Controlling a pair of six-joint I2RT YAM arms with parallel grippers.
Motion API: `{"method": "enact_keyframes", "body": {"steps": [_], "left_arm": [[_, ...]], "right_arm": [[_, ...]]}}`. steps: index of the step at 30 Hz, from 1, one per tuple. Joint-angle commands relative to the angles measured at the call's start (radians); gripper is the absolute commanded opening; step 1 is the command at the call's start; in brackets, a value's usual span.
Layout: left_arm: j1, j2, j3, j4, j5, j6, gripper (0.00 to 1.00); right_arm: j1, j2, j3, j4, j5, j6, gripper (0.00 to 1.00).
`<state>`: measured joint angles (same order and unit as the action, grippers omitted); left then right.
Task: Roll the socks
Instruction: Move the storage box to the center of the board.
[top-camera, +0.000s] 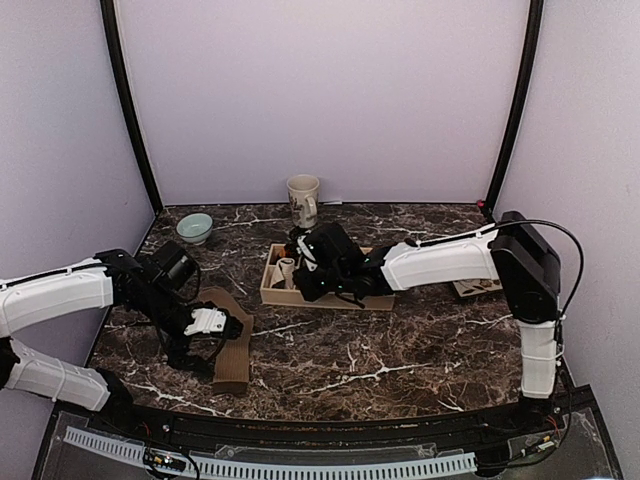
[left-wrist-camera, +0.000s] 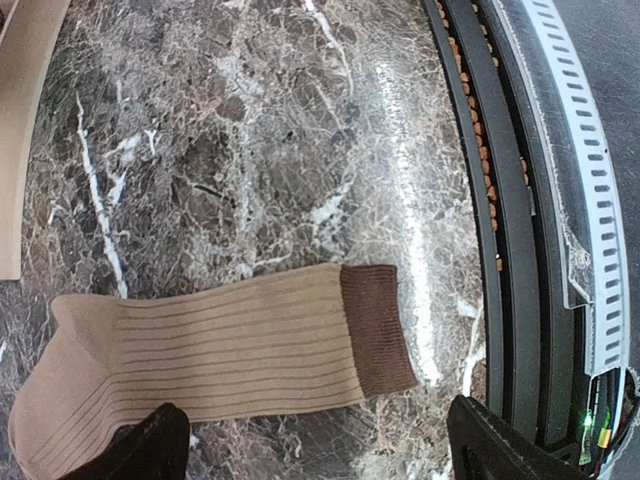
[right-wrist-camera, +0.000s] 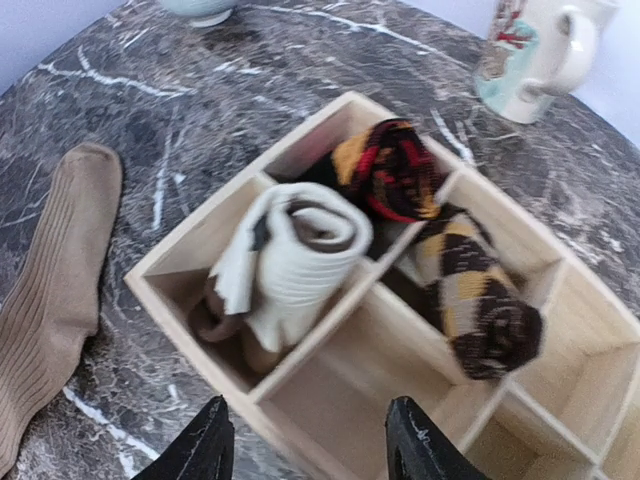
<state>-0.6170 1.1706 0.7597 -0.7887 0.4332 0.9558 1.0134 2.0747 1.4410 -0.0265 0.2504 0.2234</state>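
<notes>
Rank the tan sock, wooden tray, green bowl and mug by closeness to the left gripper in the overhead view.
1. The tan sock, right under the left gripper.
2. The wooden tray, to its right, farther back.
3. The green bowl, back left.
4. The mug, by the back wall, centre.

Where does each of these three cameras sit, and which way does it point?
Top external: above and behind, looking down on the marble table; left arm, right arm, left gripper and right gripper show.
Left wrist: on the left arm, facing down at the tan sock; its fingertips show.
Right wrist: on the right arm, facing the wooden tray holding the argyle sock; its fingertips show.
Shared: the tan sock appears in all three.
</notes>
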Motion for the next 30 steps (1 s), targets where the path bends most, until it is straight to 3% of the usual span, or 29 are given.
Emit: {"method": "enact_keyframes", "body": {"steps": [1, 8, 21, 25, 30], "left_arm": [[0.042, 0.028, -0.004, -0.014, -0.08, 0.037, 0.9], [0.161, 0.202, -0.013, 0.201, -0.286, 0.031, 0.82], [0.193, 0.363, 0.045, 0.317, -0.223, 0.017, 0.81], [0.191, 0.417, 0.067, 0.359, -0.235, 0.004, 0.77], [0.142, 0.476, 0.11, 0.38, -0.255, -0.001, 0.76]], "right_arm": [[-0.067, -0.085, -0.029, -0.127, 0.089, 0.059, 0.52], [-0.108, -0.031, 0.054, -0.3, 0.086, 0.099, 0.5], [-0.11, 0.133, 0.239, -0.468, 0.097, 0.196, 0.48], [-0.137, 0.15, 0.216, -0.455, 0.123, 0.206, 0.4], [-0.228, 0.121, 0.154, -0.394, 0.081, 0.257, 0.19]]}}
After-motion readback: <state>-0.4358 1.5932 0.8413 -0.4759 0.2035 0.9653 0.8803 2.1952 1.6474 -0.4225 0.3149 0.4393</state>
